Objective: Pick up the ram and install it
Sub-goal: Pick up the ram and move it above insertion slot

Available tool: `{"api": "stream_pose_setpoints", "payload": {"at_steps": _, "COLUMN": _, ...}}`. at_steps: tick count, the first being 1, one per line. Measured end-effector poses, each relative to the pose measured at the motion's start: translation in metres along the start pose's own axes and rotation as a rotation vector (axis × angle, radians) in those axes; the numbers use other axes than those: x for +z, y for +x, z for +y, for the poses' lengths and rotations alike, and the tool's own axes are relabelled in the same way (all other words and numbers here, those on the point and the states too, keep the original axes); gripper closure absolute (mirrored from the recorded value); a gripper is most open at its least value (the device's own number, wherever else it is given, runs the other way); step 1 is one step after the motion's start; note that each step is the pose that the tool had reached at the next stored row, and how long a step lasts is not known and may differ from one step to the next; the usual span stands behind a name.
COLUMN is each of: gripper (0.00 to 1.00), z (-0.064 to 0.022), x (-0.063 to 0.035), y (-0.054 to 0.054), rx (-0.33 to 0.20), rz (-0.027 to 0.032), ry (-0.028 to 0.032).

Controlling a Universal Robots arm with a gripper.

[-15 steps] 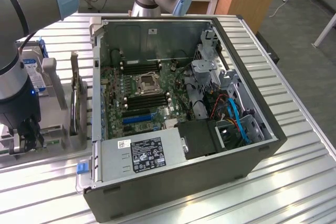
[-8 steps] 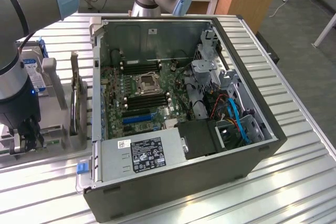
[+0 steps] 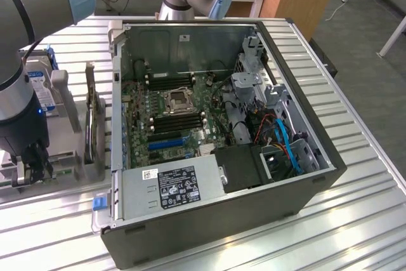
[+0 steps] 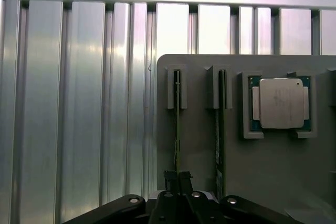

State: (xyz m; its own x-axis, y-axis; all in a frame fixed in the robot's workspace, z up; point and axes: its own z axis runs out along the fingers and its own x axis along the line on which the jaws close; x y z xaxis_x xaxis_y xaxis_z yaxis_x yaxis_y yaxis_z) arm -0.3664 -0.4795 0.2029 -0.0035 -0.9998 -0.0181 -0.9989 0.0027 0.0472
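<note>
Jaws clenched, and clenched on something thin: the gripper hangs low at the lower left of the exterior view. From the wrist view its fingertips are pinched onto the upper edge of the ram, which stands on edge in its guides on the grey holder. So the ram is in the holder, gripped, and not yet lifted clear as far as I can judge. A 2nd stick stands just beside it, between it and the silver processor chip, which lies flat in its own pocket.

Moving right across the exterior view, the blue-labelled hard drive stands partly behind the arm at the left edge. Next comes the open computer case, at centre frame on the slatted table. Its motherboard faces up, with black memory slots just below the processor socket.

How to do this well? I cannot tell how far along the stick the pinch sits; a hold near the middle would keep it from swinging. My call is to draw it straight out along the 2 guides with no twist, since a tilted board would likely bind. Mind the neighbour stick, because the fingers have little room on that side. A thin board flexes, so squeeze no harder than needed.
</note>
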Motion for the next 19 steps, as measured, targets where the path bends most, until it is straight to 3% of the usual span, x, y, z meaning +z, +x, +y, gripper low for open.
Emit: {"api": "stream_pose_setpoints", "payload": {"at_steps": 19, "gripper": 0.88, "z": 0.001, "x": -0.0195, "y": 0.0, "rx": 0.0, "rz": -0.0006, "ry": 0.0001}}
